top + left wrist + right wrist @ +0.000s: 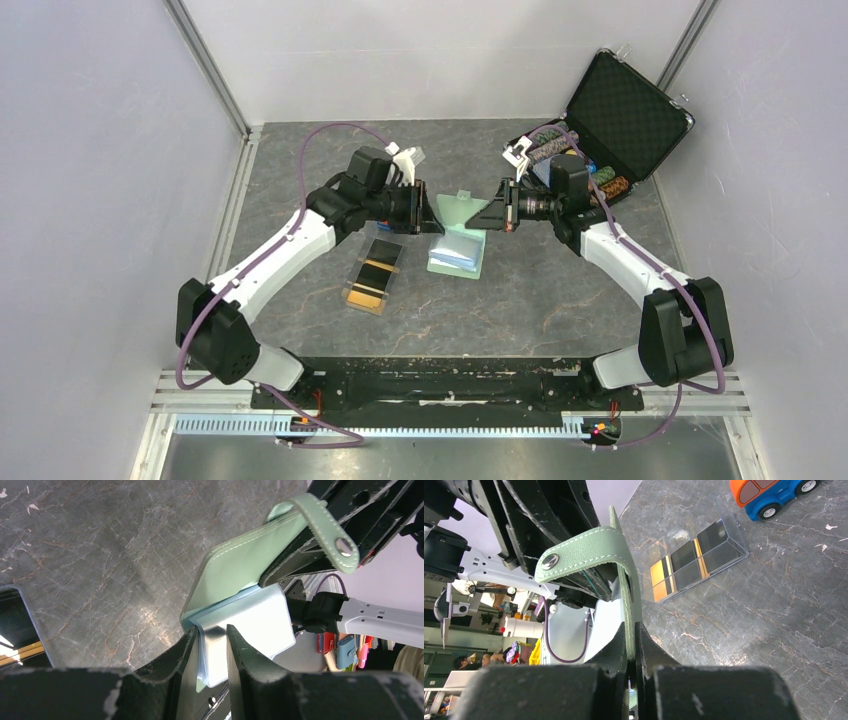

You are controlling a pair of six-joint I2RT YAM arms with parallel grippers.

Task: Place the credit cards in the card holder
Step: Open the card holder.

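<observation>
The sage-green card holder [457,250] is held open above mid-table, pale blue pockets up. My left gripper [432,215] is slightly open at the pale blue pocket leaves [250,620]; its jaws [212,632] are parted and do not pinch them. My right gripper [492,212] is shut on the green cover [629,595] and holds it upright, its snap strap [574,552] curling over. In its own view, the right gripper [630,627] has its jaws tight on the cover edge. The credit cards [372,272], black and orange-gold, lie in a clear tray left of the holder, also seen in the right wrist view [696,560].
An open black chip case [625,105] stands at the back right behind the right arm. An orange-and-blue toy car [774,495] sits beyond the clear tray [734,540]. Grey walls close in on both sides of the table.
</observation>
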